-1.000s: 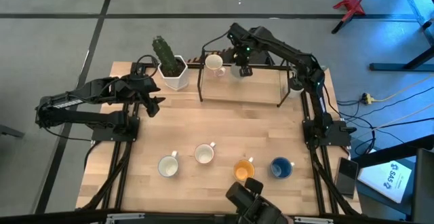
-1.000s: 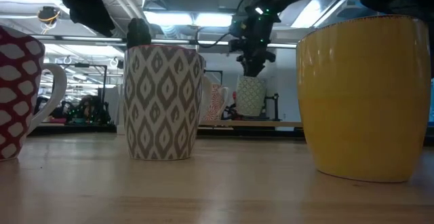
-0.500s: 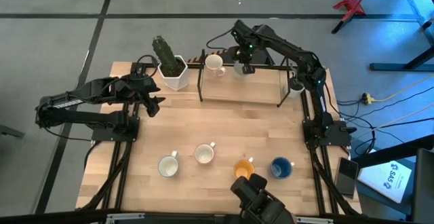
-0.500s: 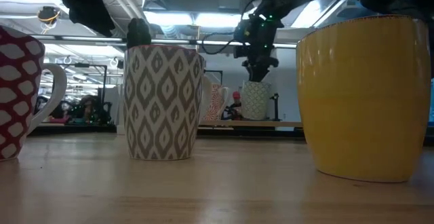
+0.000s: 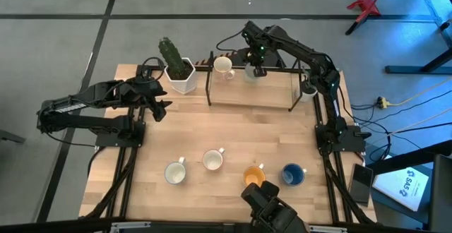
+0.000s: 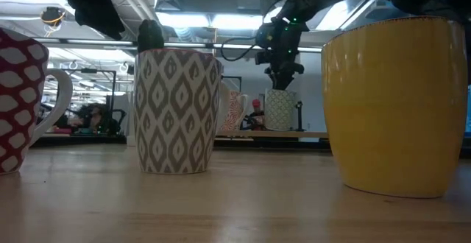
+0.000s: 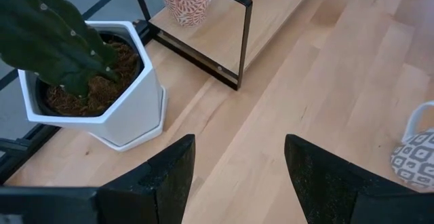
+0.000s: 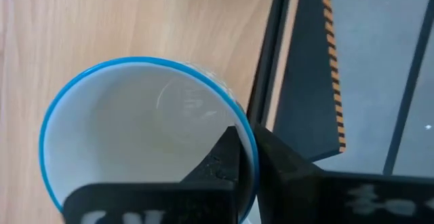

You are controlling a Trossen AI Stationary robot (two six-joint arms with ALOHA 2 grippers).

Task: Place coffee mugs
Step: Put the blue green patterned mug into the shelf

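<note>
A wooden table (image 5: 233, 130) seen from above, with two dark robot arms. The right gripper (image 5: 257, 69) reaches to the raised shelf (image 5: 272, 92) along the table's far edge, where its fingers are clamped on the rim of a patterned mug (image 5: 249, 73). The right wrist view shows what the overhead one cannot: one finger (image 8: 224, 157) inside the blue-rimmed white mug (image 8: 146, 132) and the other outside its wall, the mug sitting on the shelf's wood close to the dark frame at its edge. From table height the same mug (image 6: 280, 110) stands upright on the shelf, with the gripper (image 6: 280, 72) directly above it.

A cream mug (image 5: 223, 66) stands beside it on the shelf; the left wrist view shows its orange-red pattern (image 7: 185, 0).

Four mugs line the table's near edge: a white one (image 5: 175, 173), another white one (image 5: 212, 160), an orange one (image 5: 253, 176) and a dark blue one (image 5: 292, 174).

The left gripper (image 5: 159, 106) waits near the table's left edge with its fingers (image 7: 163, 176) apart and holding nothing, close to a white hexagonal cactus pot (image 5: 181, 76) at the far left corner.

The floor around the table is grey. The level view shows a room with ceiling lights behind the table. A white paper (image 5: 407, 183) with blue lettering lies on the floor off the table's right side; I cannot tell what it says.
</note>
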